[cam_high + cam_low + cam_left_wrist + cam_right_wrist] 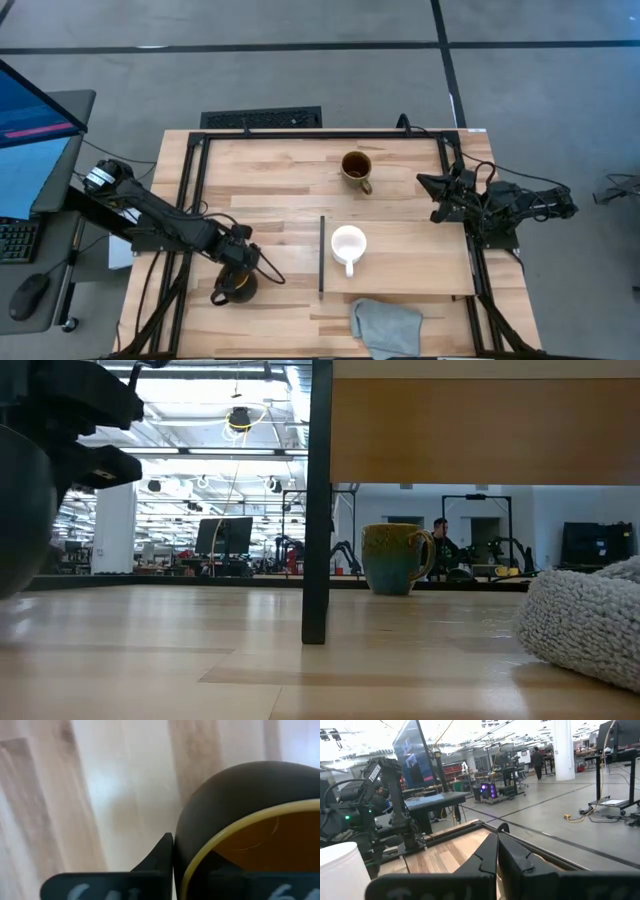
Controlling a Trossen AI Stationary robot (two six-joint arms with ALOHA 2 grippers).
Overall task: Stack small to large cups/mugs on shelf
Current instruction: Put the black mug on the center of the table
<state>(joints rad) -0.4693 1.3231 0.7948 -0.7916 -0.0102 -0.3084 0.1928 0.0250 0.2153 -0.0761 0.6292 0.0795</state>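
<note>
Left gripper [238, 272] clamped on the black mug's [236, 286] rim, at the table's near-left part, off the shelf [400, 240]. White mug [348, 245] standing on the shelf; olive mug [357, 168] beyond it. Right gripper [440, 197] closed, empty, at the table's right edge.

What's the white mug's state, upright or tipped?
Upright. From above, the white mug shows its round open mouth, standing on the shelf with its handle out to the side.

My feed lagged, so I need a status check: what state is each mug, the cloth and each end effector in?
black mug: upright, rim clamped by the left end effector
white mug: upright on the shelf
olive-brown mug: upright on the table, free
grey cloth: crumpled
right end effector: shut, empty, parked
</note>
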